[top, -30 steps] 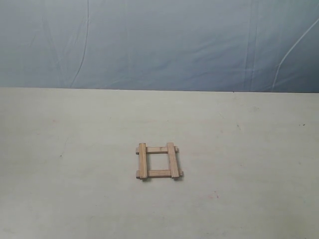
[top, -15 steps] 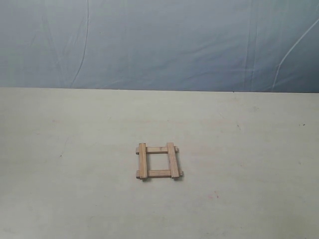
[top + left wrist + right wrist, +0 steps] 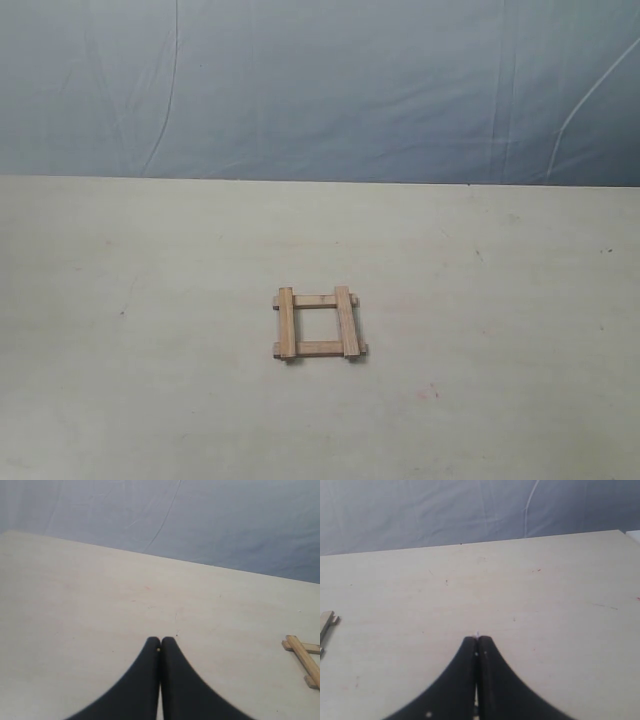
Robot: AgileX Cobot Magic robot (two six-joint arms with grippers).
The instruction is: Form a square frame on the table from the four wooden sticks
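Note:
The four wooden sticks lie as a square frame (image 3: pixel 319 325) on the pale cream table (image 3: pixel 500 300), two upright strips resting across two crosswise ones, ends overlapping. Neither arm shows in the exterior view. In the left wrist view my left gripper (image 3: pixel 160 640) is shut with nothing between its black fingers, and a corner of the square frame (image 3: pixel 303 659) shows at the picture's edge, well apart from it. My right gripper (image 3: pixel 477 639) is likewise shut and empty over bare table, with one stick end (image 3: pixel 327 622) just visible at the edge.
A blue-grey cloth backdrop (image 3: pixel 320 90) hangs behind the table's far edge. Faint scuffs and specks mark the table surface. A small white object (image 3: pixel 635 534) shows at the table's far corner in the right wrist view.

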